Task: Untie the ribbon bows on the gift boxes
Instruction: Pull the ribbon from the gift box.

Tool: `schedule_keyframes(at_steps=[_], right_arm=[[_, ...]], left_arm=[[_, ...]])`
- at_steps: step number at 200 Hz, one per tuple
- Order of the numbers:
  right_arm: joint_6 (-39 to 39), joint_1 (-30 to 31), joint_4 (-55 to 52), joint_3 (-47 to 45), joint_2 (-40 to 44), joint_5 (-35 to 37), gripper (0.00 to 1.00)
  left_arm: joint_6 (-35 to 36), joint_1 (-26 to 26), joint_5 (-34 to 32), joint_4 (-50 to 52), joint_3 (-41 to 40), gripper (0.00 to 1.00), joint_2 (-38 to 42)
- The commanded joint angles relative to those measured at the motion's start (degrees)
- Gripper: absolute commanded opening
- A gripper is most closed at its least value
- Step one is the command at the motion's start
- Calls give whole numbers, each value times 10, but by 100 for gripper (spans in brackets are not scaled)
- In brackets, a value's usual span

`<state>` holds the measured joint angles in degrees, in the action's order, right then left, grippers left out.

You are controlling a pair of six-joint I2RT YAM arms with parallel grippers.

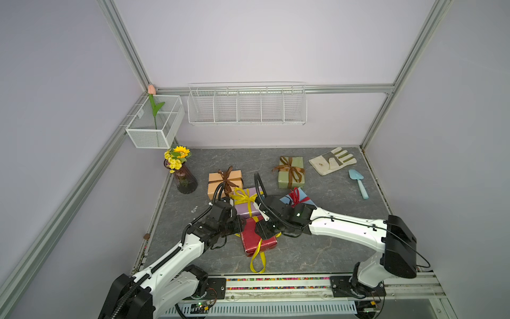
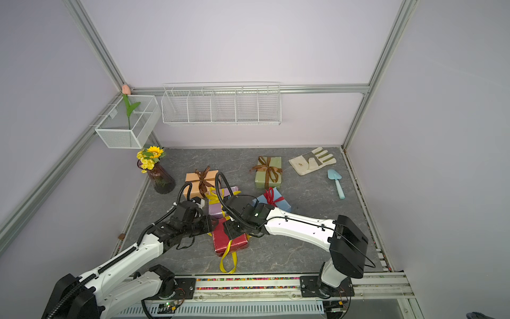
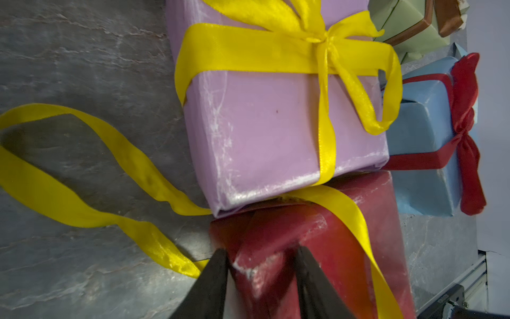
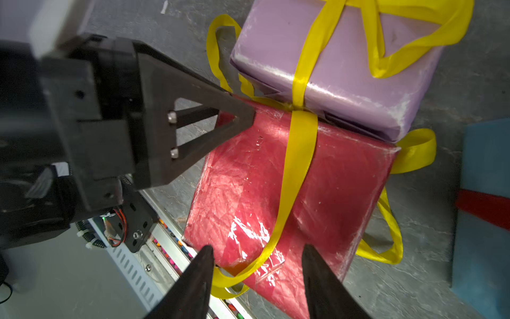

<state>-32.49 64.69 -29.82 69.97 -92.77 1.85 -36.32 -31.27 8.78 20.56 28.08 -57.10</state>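
Red gift box (image 1: 249,243), partly hidden under left tool (image 1: 242,226)

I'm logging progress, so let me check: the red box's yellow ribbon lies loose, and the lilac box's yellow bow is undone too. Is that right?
Not quite. The yellow ribbon of the red box does lie loose, but the yellow bow on the lilac box is tied, knot and loops intact, as the left wrist view shows.
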Motion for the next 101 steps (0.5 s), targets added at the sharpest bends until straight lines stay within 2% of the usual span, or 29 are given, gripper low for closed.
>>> schedule_keyframes(at_steps=[1,27,84,101], right_arm=[[-33,12,-19,7,-13,30,53],[-42,19,-15,2,-24,27,52],[-45,21,-1,1,-50,20,43],[-44,19,1,0,-55,21,37]], left_arm=[[9,-1,-33,65,-14,42,4],[9,-1,-37,66,-17,42,14],[13,-2,-33,65,-18,42,10],[13,-1,-29,65,-19,42,11]])
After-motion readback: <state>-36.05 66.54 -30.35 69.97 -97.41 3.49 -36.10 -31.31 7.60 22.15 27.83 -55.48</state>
